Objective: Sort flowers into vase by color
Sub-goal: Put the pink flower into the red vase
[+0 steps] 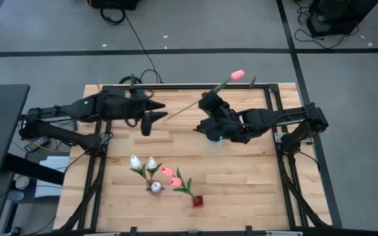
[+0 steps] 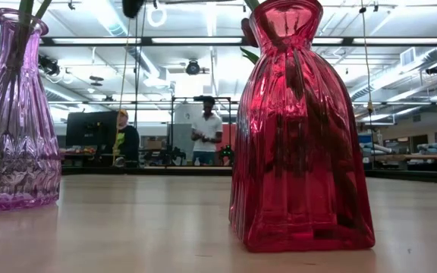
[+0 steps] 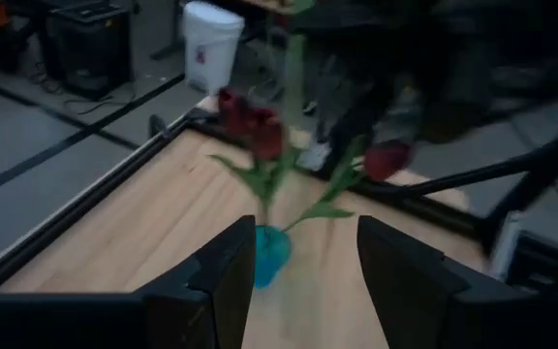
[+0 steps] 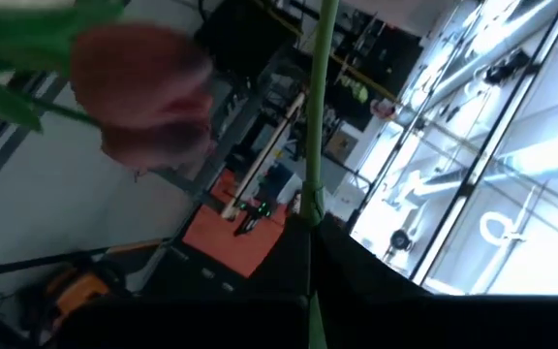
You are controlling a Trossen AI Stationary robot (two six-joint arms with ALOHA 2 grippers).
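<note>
My right gripper hovers over the table's far middle, shut on a pink tulip whose head points toward the far right edge. The free end of its stem reaches toward my left gripper, which stands open beside it with nothing between its fingers. A blue vase with dark maroon tulips stands under the right arm. Near the front, a purple vase holds white tulips and a red vase holds pink tulips. My right gripper pinches the pink tulip's thin green stem between its two fingers, about halfway along it. The stem lies slanted over the table, lifted clear of everything, with the head on the far-right side of the fingers and the bare end on the left side.
The low view shows the purple vase and the red vase close up, standing on the wooden top. People stand in the room beyond the far edge. A blurred reddish tulip head is close to the right wrist camera.
</note>
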